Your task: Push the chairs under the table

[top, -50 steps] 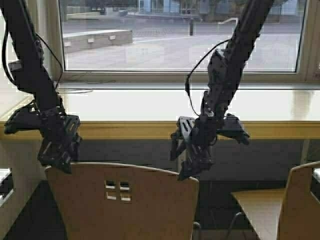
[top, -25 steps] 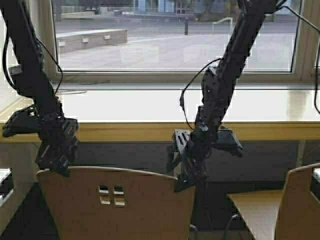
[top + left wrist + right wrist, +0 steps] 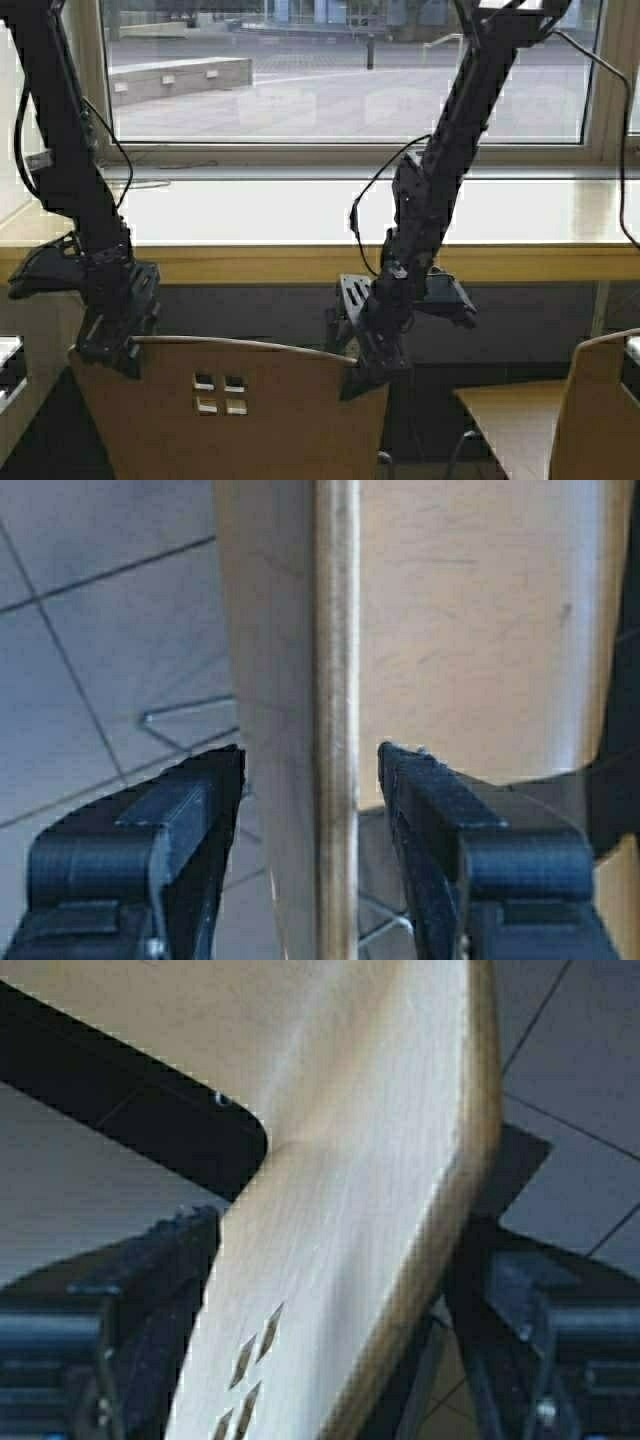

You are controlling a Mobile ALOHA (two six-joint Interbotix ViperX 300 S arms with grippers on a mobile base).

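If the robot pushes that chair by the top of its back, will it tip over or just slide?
Probably slide. The chair has thin metal legs on smooth floor tiles, so it looks light. Its backrest looks stiff, and the left gripper and right gripper straddle both top corners, so it should go straight. Pushing so high might rock it.

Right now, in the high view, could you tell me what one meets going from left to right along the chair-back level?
left gripper → chair backrest with its square cut-outs → right gripper → second chair at the picture's right edge.
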